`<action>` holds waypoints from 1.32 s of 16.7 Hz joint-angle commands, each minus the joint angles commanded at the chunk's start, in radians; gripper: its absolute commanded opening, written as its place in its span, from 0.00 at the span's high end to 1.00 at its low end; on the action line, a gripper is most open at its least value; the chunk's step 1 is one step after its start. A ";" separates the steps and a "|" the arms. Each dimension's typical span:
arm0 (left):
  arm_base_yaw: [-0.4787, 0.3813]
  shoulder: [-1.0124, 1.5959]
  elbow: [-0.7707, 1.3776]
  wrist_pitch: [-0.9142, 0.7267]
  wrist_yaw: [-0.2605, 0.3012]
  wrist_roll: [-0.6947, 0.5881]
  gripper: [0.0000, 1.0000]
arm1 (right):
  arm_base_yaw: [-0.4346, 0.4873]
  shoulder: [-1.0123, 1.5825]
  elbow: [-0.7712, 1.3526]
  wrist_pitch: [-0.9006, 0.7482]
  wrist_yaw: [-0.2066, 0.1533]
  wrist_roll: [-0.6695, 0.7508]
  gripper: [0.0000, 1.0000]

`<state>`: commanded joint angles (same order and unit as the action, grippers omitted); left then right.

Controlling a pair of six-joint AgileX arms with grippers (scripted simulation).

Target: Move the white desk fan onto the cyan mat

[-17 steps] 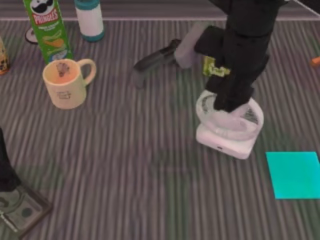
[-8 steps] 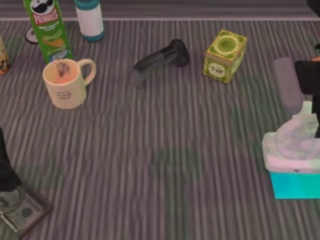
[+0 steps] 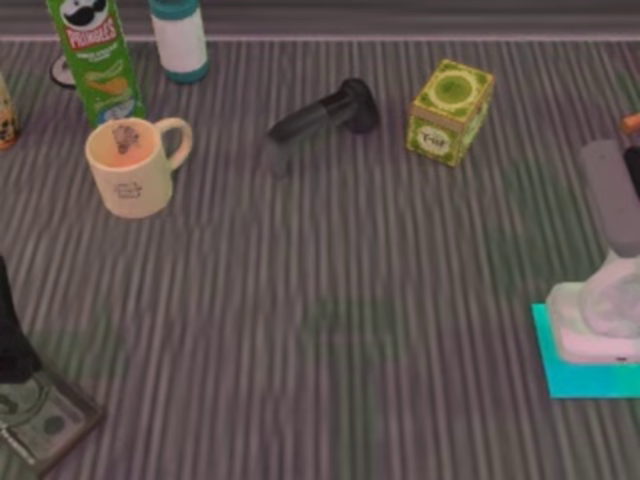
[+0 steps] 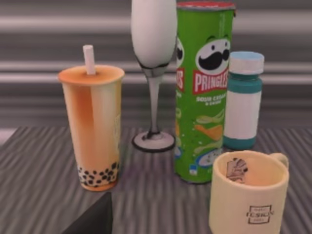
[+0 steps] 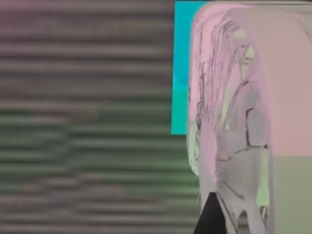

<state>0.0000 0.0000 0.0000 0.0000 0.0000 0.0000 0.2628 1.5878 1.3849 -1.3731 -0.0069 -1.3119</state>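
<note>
You are looking at the placing step: the small white plastic desk fan (image 3: 603,318) with its round translucent grille is over the flat bright cyan square mat (image 3: 563,373) at the right edge of the ribbed grey surface (image 3: 330,300), its rounded base covering most of the sheet so that only the near and left strips are showing.

The right arm (image 3: 612,195) is reaching in from the right border of the top view, and its jaws themselves are lying out of that frame; judging by the grille filling the right wrist view, the fan is sitting right in front of them. You cannot tell from either picture whether the jaws are spread or pinching the grille. If they are gripping, the next move is calling for lowering the fan onto the mat and a release with the base flat, then a straight lift clear of the grille.

The top view is giving you the base-to-mat overlap; the right wrist view is giving you only the grille close up with a cyan corner behind it and a dark fingertip (image 5: 211,218) at the frame's edge.

The left arm (image 3: 12,330) is sitting parked at the left edge of the surface, its wrist camera facing the cream mug (image 4: 248,192) and the green crisp tube (image 4: 202,92).
</note>
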 joint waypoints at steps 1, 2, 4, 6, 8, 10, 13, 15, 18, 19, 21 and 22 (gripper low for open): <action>0.000 0.000 0.000 0.000 0.000 0.000 0.00 | 0.000 0.000 -0.004 0.004 0.000 0.000 1.00; 0.000 0.000 0.000 0.000 0.000 0.000 0.00 | -0.001 0.000 -0.018 0.018 -0.001 0.001 1.00; 0.000 0.000 0.000 0.000 0.000 0.000 0.00 | -0.005 0.003 -0.065 0.077 -0.001 0.001 1.00; 0.000 0.000 0.000 0.000 0.000 0.000 0.00 | -0.006 0.008 -0.113 0.129 0.000 -0.002 1.00; 0.000 0.000 0.000 0.000 0.000 0.000 0.00 | -0.006 0.012 -0.124 0.140 0.000 -0.004 1.00; 0.000 0.000 0.000 0.000 0.000 0.000 0.00 | -0.006 0.012 -0.124 0.140 0.000 -0.004 1.00; 0.000 0.000 0.000 0.000 0.000 0.000 0.00 | -0.006 0.012 -0.124 0.140 0.000 -0.004 0.77; 0.000 0.000 0.000 0.000 0.000 0.000 0.00 | -0.006 0.012 -0.124 0.140 0.000 -0.004 0.62; 0.000 0.000 0.000 0.000 0.000 0.000 0.00 | -0.006 0.012 -0.124 0.140 0.000 -0.004 0.40; 0.000 0.000 0.000 0.000 0.000 0.000 0.00 | -0.006 0.012 -0.124 0.140 0.000 -0.004 0.32; 0.000 0.000 0.000 0.000 0.000 0.000 0.00 | -0.006 0.012 -0.124 0.140 0.000 -0.004 0.17; 0.000 0.000 0.000 0.000 0.000 0.000 0.00 | -0.006 0.012 -0.124 0.140 0.000 -0.004 0.10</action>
<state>0.0000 0.0000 0.0000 0.0000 0.0000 0.0000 0.2572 1.5993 1.2605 -1.2330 -0.0067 -1.3155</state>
